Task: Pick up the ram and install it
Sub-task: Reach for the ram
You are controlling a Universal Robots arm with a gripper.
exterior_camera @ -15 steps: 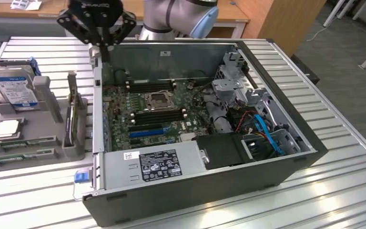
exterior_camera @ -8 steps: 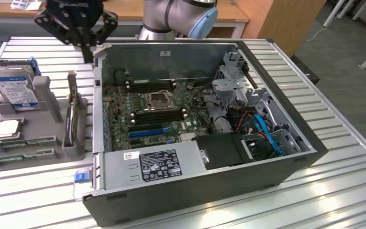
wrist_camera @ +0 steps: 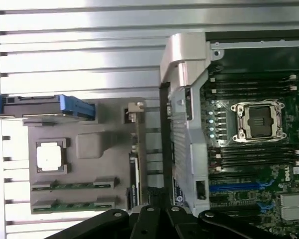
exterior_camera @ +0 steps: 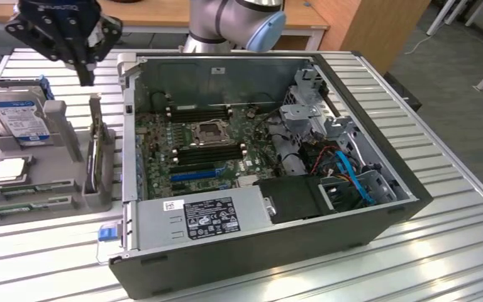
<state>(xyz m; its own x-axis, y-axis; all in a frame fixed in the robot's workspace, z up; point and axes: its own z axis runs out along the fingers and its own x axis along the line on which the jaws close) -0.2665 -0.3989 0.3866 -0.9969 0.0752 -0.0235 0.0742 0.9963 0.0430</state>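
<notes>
Gripper [exterior_camera: 85,77] clenched, empty, held above grey holder tray [exterior_camera: 61,135], ram [exterior_camera: 13,190] upright in tray, open computer case [exterior_camera: 224,69] beside

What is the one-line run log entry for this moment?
gripper: hovers above gray holder | ram: upright in holder, untouched | computer case: open, black slots without ram

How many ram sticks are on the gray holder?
2. Two sticks stand on edge side by side next to the CPU; an expansion card stands on edge nearest the case. None seems hidden.
</notes>
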